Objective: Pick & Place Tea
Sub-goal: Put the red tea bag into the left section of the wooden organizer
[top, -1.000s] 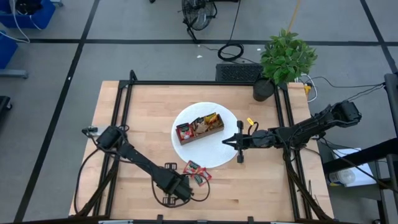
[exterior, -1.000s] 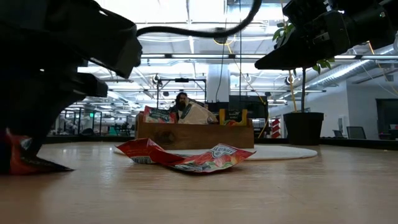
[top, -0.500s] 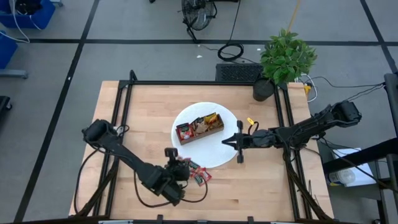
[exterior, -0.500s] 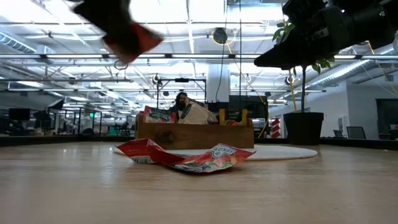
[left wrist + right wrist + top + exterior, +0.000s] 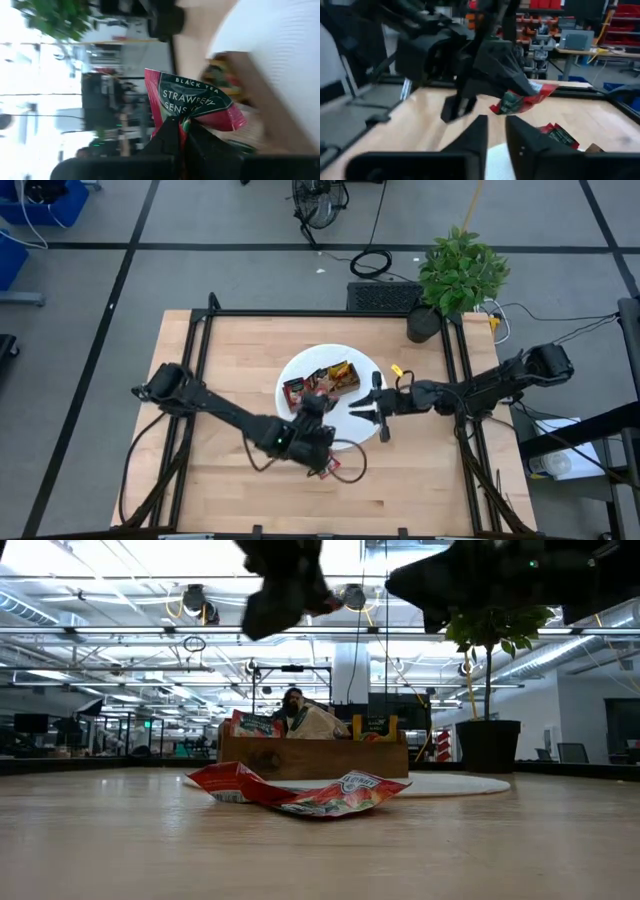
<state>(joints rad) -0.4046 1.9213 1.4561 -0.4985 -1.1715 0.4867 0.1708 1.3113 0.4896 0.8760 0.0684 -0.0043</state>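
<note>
**Left pincer lifts a sachet toward the tray**

The left pincer (image 5: 318,408), which a second ago was low near the desk's front edge, has swung up toward the middle of the desk and now hangs over the white plate (image 5: 360,430), pinching a red strawberry black-tea sachet (image 5: 197,102). That puts one more sachet close to the wooden tray (image 5: 322,388). Two red sachets on the desk (image 5: 300,792) are not yet picked. The right pincer (image 5: 372,406), just beside, has begun to spread; its fingers stand slightly apart.
</note>
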